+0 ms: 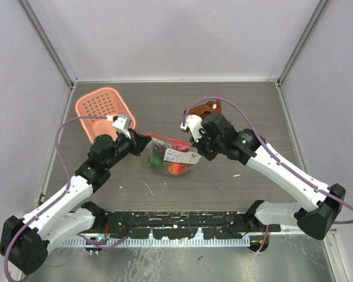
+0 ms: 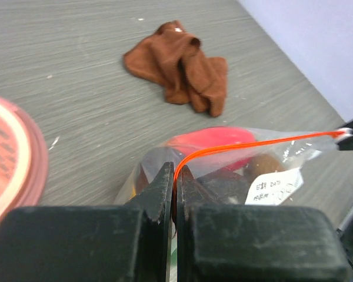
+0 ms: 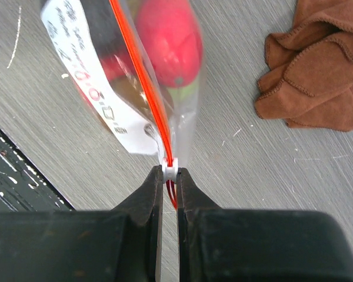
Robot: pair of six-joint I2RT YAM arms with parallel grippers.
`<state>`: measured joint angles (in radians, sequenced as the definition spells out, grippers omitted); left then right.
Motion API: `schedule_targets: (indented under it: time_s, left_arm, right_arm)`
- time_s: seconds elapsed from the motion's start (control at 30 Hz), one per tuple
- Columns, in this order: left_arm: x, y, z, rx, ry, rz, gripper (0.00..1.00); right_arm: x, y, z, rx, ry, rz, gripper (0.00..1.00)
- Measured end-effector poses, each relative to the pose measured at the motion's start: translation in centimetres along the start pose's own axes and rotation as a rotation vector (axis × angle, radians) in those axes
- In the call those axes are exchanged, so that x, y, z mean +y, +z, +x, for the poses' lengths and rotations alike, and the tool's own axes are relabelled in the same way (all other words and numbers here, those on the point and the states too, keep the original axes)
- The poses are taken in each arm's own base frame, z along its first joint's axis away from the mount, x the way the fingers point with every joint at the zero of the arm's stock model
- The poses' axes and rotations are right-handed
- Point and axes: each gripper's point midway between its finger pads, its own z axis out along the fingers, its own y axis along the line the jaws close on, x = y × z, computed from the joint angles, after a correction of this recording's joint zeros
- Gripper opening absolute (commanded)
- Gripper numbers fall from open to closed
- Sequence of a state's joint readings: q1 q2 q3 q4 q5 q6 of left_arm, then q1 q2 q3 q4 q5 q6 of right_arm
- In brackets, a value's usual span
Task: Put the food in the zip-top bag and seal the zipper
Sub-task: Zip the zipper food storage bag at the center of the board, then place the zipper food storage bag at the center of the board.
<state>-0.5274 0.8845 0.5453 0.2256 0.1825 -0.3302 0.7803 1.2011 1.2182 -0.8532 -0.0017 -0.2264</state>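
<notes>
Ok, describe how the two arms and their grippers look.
The left arm and right arm have white links and black joints; a thin purple cable loops along each. The left gripper and right gripper have tapered, scuffed black fingers. A green light shows on the right arm.

Bright, even light with soft shadows on the desk (image 1: 223,111). Wrist views blur the near fingers (image 2: 156,197).

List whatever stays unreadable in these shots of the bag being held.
Whether the zipper is sealed: too small in the top view, and both wrist views see it edge-on.
Food in the zip-top bag: blurred in the right wrist view, partly covered by the white label.
Brown cloth: partly hidden by the right arm, top view.
</notes>
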Motion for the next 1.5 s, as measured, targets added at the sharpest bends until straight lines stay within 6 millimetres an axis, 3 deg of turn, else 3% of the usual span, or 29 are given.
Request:
schedule_targets:
  time_s: [0.2, 0.53, 0.77, 0.93, 1.07, 1.2, 1.3, 1.4, 1.5]
  left_arm:
    - [3.1, -0.6, 0.7, 0.027, -0.041, -0.155, 0.0]
    - [4.3, -0.2, 0.6, 0.036, -0.09, -0.198, 0.0]
    - [4.8, 3.1, -2.7, 0.023, -0.066, -0.207, 0.0]
    - [5.0, 4.2, -4.2, 0.014, -0.036, -0.202, 0.0]
    - [4.7, 4.5, -3.0, 0.064, -0.043, -0.16, 0.0]
    - [3.4, 4.0, 0.0, 0.147, -0.115, -0.078, 0.07]
    - [2.4, 3.0, 2.5, 0.219, -0.184, -0.032, 0.12]
    - [1.4, 1.2, 3.8, 0.268, -0.225, -0.01, 0.29]
    - [0.4, -1.0, 2.7, 0.244, -0.219, 0.001, 0.52]
  right_arm:
    - [-1.0, -0.2, 0.4, 0.013, 0.039, 0.052, 0.01]
    - [-2.2, -0.2, -0.7, -0.038, 0.097, 0.117, 0.01]
    - [-7.0, -0.1, -3.0, -0.114, 0.139, 0.297, 0.01]
    - [-8.5, 0.0, -4.1, -0.198, 0.148, 0.345, 0.02]
    - [-7.2, 1.4, -1.7, -0.204, 0.162, 0.308, 0.02]
    - [-4.6, 3.2, 2.6, -0.179, 0.209, 0.223, 0.04]
    - [-2.8, 3.3, 4.7, -0.193, 0.259, 0.167, 0.09]
    - [-1.6, 2.5, 5.2, -0.254, 0.306, 0.126, 0.23]
    - [-0.6, 1.0, 4.8, -0.345, 0.347, 0.087, 0.45]
